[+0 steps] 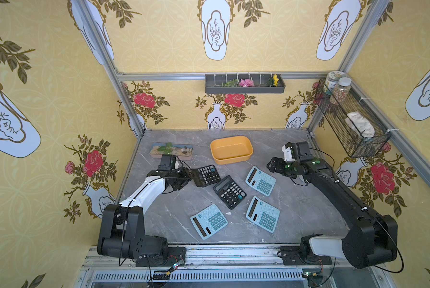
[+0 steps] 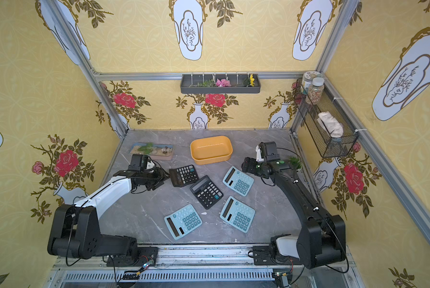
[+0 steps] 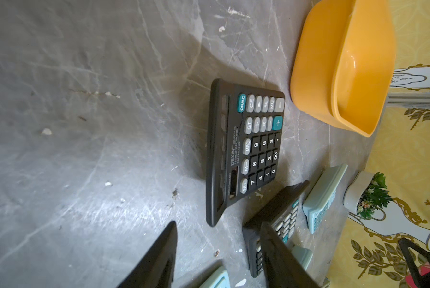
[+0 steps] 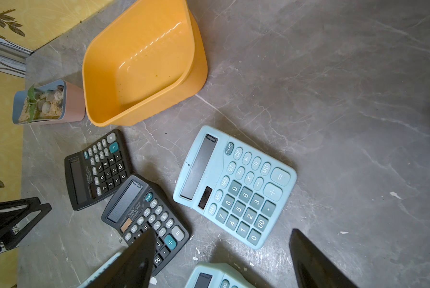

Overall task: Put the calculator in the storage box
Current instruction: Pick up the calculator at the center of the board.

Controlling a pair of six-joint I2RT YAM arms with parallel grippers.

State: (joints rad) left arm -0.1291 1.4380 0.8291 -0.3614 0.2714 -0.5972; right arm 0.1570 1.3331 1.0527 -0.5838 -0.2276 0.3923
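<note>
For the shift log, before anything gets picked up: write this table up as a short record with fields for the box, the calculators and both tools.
storage box: orange, empty, toward the back of the table
black calculators: two, face up, close together
blue calculators: three, face up, spread out
calculators in box: none
left tool: open, empty, at the edge of the black calculator nearest it
right tool: open, empty, beside the blue calculator nearest the box
</note>
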